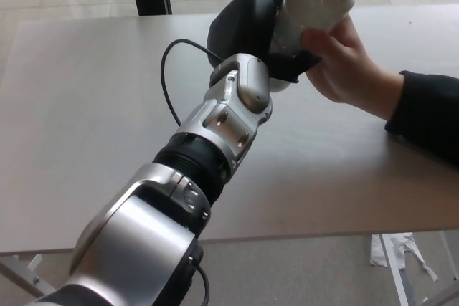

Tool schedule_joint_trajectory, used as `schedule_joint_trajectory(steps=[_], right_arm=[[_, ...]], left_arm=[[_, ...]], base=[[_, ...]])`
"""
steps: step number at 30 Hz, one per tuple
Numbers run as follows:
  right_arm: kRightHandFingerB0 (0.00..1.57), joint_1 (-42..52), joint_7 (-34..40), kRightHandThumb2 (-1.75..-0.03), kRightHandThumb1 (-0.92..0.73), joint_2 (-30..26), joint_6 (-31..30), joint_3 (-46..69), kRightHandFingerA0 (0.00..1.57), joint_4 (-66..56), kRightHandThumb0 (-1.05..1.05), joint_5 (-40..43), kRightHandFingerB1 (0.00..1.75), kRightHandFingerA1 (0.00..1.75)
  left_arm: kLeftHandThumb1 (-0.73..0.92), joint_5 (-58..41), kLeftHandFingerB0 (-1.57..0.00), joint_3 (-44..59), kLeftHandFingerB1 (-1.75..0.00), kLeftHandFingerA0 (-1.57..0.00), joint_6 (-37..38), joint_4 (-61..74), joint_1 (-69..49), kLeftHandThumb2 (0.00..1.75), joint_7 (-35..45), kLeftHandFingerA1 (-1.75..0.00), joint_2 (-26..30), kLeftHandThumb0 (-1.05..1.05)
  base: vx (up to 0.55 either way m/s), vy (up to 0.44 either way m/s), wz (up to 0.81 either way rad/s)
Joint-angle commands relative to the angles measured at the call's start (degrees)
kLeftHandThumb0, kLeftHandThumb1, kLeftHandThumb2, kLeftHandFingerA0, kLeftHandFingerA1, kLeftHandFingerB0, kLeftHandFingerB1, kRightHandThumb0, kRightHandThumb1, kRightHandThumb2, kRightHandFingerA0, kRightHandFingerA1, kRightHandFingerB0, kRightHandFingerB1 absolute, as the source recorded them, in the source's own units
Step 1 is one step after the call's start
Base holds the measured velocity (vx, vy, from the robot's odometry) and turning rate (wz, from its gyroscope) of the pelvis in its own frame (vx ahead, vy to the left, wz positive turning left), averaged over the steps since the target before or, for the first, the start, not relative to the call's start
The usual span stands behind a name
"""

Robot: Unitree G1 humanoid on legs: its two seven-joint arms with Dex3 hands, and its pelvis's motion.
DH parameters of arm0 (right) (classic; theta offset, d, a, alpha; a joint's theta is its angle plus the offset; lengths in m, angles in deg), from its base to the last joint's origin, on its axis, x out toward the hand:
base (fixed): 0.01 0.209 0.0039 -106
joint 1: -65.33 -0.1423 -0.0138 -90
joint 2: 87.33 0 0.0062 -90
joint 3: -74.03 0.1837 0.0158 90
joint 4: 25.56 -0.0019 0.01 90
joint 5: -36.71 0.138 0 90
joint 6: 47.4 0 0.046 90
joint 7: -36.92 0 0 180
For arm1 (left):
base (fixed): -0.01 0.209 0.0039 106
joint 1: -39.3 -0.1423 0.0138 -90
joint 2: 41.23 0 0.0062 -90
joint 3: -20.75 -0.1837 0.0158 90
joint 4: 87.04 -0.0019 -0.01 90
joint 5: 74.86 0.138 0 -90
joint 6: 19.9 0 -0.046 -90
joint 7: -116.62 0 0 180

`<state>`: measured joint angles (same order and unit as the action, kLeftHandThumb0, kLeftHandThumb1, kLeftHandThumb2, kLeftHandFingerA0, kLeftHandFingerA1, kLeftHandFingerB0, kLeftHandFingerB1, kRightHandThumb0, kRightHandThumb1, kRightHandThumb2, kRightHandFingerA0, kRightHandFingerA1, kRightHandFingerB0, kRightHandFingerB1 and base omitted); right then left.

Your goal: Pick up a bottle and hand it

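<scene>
Left hand: opening on the white bottle, fingers wrapped round its lower body, thumb side partly hidden by the wrist housing. Grip is easing; bottle tilted, cap end up and away toward pic top-right. Bottle is held in the air above the far part of the table, not touching it.

Person's hand: reaching in from the right, dark sleeve behind it. It is touching the bottle, thumb and fingers closing round the same body section just beside my fingers. Contact confirmed; whether the person carries the weight yet, cannot tell.

Right hand: not in view.

Arm: forearm and elbow run from bottom-left up to the hand, black cable looping off the wrist over the tabletop. Cable slack, no snag seen.

Judgement, step in hand: handover, late stage of the task. Pickup done, release under way.

To do it well:
- Hold wrist steady, no twist, no pull-back while the person settles their grip.
- Keep opening fingers slowly and evenly, only while the person's hold looks complete.
- Fingers overlap theirs closely, so open outward, away from their thumb, to avoid a pinch.
- Withdraw low and to my left, clear of bottle and cable.

Risk: early release with bottle tilted = slip and drop onto table.
</scene>
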<state>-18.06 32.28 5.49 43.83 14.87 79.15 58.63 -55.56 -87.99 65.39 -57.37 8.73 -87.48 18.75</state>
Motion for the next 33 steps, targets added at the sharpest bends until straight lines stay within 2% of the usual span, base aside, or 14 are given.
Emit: schedule_joint_trajectory(steps=[1, 2, 10, 11, 13, 14, 16, 24, 25, 27, 28, 29, 30, 33], right_arm=[[0.46, -0.38, -1.92, -0.92, -0.34, -0.27, 1.61, 0.21, 0.63, 0.60, -0.96, 0.60, 0.93, 1.11], [0.43, -0.10, -1.70, -0.92, -0.32, -0.55, 1.28, 0.26, 0.63, 0.27, -0.96, 0.36, 0.92, 1.11], [0.49, 0.62, -2.50, -0.94, -0.36, -1.92, 1.32, 1.18, 0.57, 0.38, -1.01, 0.35, 0.98, 1.16], [0.51, 0.75, -1.97, -0.58, -0.52, -2.29, -0.21, 1.37, 0.43, 0.07, -1.04, 0.44, 1.11, 1.29], [0.46, 1.17, -1.57, -0.95, -0.36, -2.67, -0.39, 1.60, 0.54, -0.16, -1.01, -0.06, 0.98, 1.17], [0.48, 1.19, -1.61, -0.58, -0.53, -2.89, -0.41, 1.86, 0.46, -0.16, -1.05, 0.03, 1.13, 1.36], [0.47, 1.29, -1.76, -0.98, -0.40, -3.46, 0.09, 2.62, 0.54, 0.13, -1.03, 0.07, 1.00, 1.19], [0.41, 0.99, -1.09, -0.98, -0.38, -4.50, -1.91, 4.44, 0.46, -0.29, -1.05, 0.96, 1.00, 1.18], [0.42, 1.09, -0.70, -0.99, -0.38, -4.48, -2.60, 4.74, 0.54, -0.51, -1.05, 1.09, 1.00, 1.21], [0.41, 1.47, -0.20, -0.99, -0.36, -4.75, -3.79, 5.35, 0.55, -0.51, -1.05, 1.21, 1.00, 1.21], [0.45, 1.45, -0.29, -0.61, -0.51, -4.66, -3.67, 5.61, 0.44, -0.29, -1.05, 1.39, 1.14, 1.37], [0.40, 1.45, -0.21, -1.00, -0.37, -4.64, -3.18, 5.72, 0.50, -0.10, -1.05, 1.09, 1.00, 1.20], [0.45, 1.51, -0.34, -0.62, -0.53, -4.73, -2.95, 5.73, 0.44, 0.03, -1.05, 0.90, 1.16, 1.36], [0.43, 1.47, -0.11, -0.62, -0.52, -5.13, -2.78, 6.11, 0.44, 0.79, -1.05, 0.71, 1.17, 1.37]], left_arm=[[0.49, -0.43, 0.00, -3.04, 0.00, -0.01, -7.59, 8.56, -0.01, 0.78, 18.56, -0.41, 1.41, -0.82], [0.56, -0.27, 0.00, -3.71, -0.01, 0.00, -7.75, 11.09, -1.25, 0.87, 21.27, -0.21, 3.68, -1.03], [0.59, -2.01, 0.00, -1.71, -0.02, 0.00, -10.88, 52.37, -22.79, 0.90, 35.33, -0.24, 26.81, -1.05], [0.57, -4.03, 0.00, 0.84, 0.00, 0.00, -10.20, 59.66, -27.69, 0.87, 37.37, -0.20, 30.84, -1.02], [0.55, -7.63, 0.00, 6.22, 0.00, 0.00, -10.71, 70.36, -35.30, 0.86, 40.71, -0.20, 36.78, -1.00], [0.56, -8.79, 0.00, 8.54, 0.00, 0.00, -9.98, 73.19, -38.03, 0.87, 41.43, -0.23, 38.59, -1.00], [0.57, -11.96, 0.00, 18.26, 0.00, 0.00, -6.25, 80.16, -47.39, 0.90, 42.58, -0.26, 42.80, -1.00], [0.51, -30.68, -0.04, 62.29, -0.35, -0.22, -2.74, 89.93, -75.18, 0.89, 40.71, -0.61, 36.00, -0.79], [0.63, -37.28, -0.13, 69.74, -0.38, -0.33, -2.50, 87.68, -79.45, 0.59, 41.31, -0.64, 34.93, -0.73], [0.50, -42.62, -0.10, 76.23, -0.46, -0.37, 1.04, 81.66, -83.78, 0.88, 41.93, -0.65, 34.44, -0.76], [0.64, -44.04, -0.15, 78.48, -0.34, -0.42, 2.34, 78.23, -85.19, 0.59, 42.58, -0.61, 34.87, -0.75], [0.51, -44.51, -0.09, 81.80, -0.44, -0.36, 4.86, 72.97, -86.67, 0.89, 42.08, -0.62, 35.34, -0.78], [0.66, -44.47, -0.15, 82.79, -0.33, -0.41, 6.71, 70.63, -87.06, 0.60, 41.49, -0.54, 35.62, -0.78], [0.55, -46.74, -0.07, 88.54, -0.47, -0.32, 16.62, 56.36, -87.18, 0.91, 39.68, -0.62, 37.93, -0.72]], base=[[0.00, 0.000, 0.00], [0.00, 0.000, 0.00], [0.00, 0.000, 0.00], [0.00, 0.000, 0.00], [0.00, 0.000, 0.00], [0.00, 0.000, 0.00], [0.00, 0.000, 0.00], [0.00, 0.000, 0.00], [0.00, 0.000, 0.00], [0.00, 0.000, 0.00], [0.00, 0.000, 0.00], [0.00, 0.000, 0.00], [0.00, 0.000, 0.00], [0.00, 0.000, 0.00]])
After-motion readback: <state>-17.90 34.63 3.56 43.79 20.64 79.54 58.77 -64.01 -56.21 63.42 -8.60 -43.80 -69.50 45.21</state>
